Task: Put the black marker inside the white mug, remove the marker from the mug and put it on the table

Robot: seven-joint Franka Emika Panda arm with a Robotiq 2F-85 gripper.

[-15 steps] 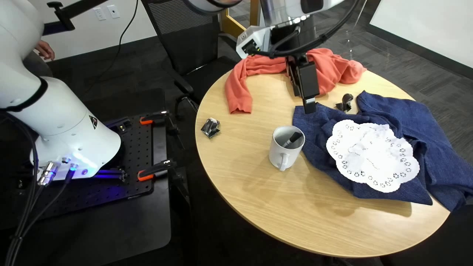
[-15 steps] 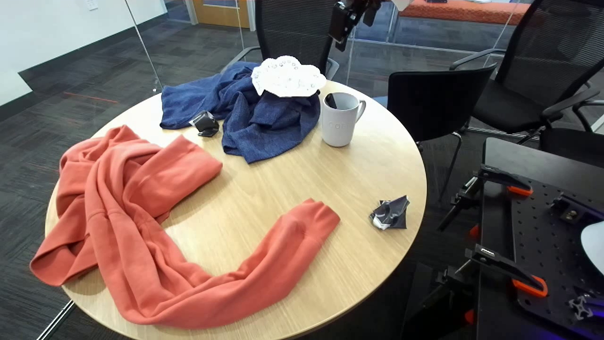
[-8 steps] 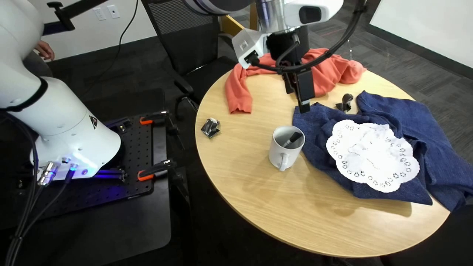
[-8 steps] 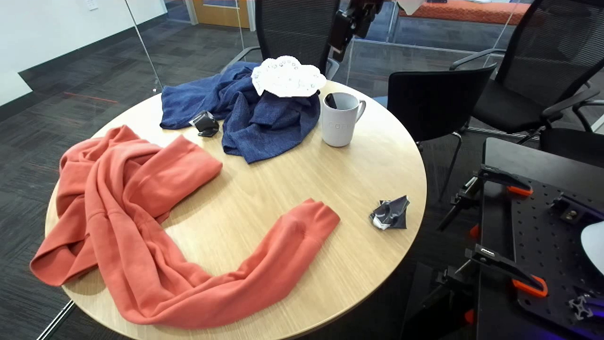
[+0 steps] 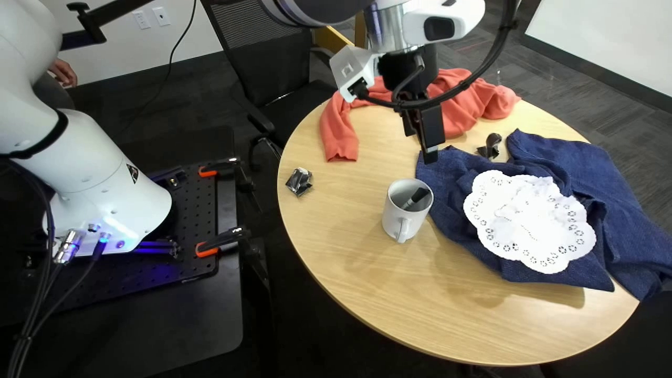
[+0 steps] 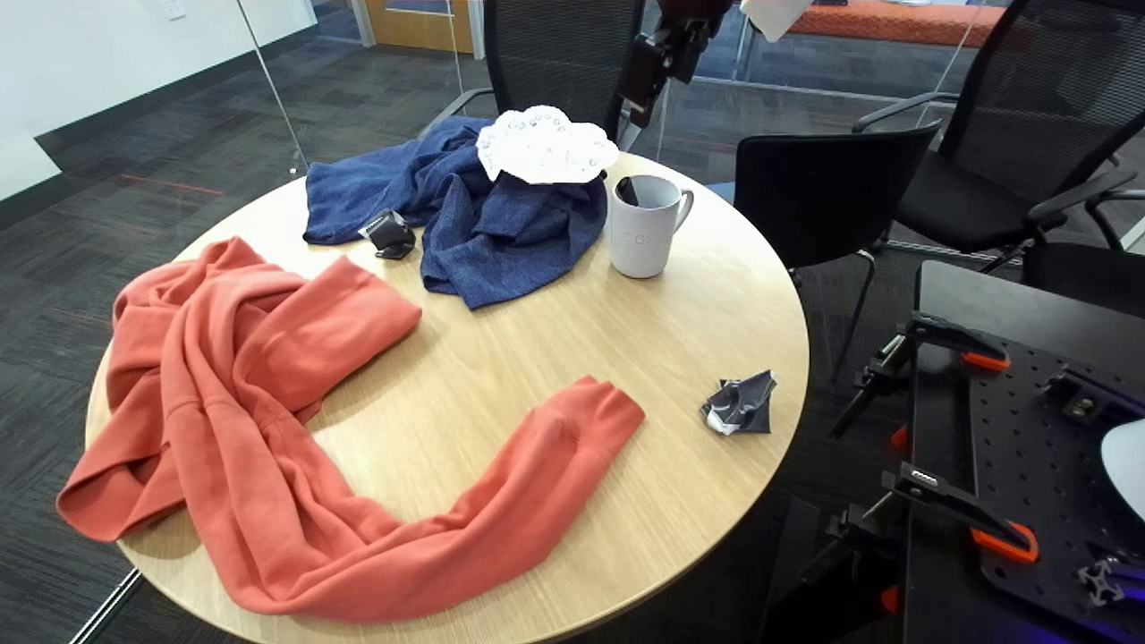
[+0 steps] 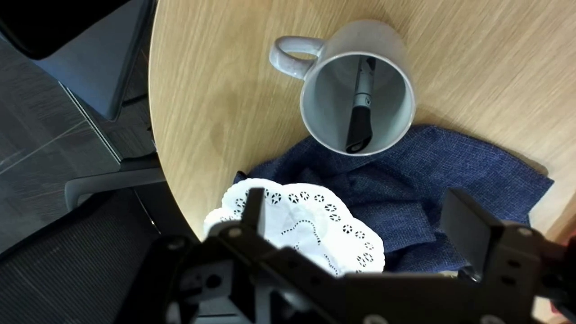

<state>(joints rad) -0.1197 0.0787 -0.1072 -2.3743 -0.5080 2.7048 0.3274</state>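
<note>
While cylindrical mug (image 7: 330, 101) stands, marker (image 7: 361, 101) leans inside.

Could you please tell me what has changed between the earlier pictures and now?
The gripper has come down a little, nearer to the white mug, in both exterior views. Nothing was taken hold of or let go. Unchanged: the mug, the black marker leaning inside it, the white doily, the blue cloth and the red garment.

Rounded white arm (image 5: 94, 168), black cable (image 5: 508, 21), black claw (image 7: 357, 216)
</note>
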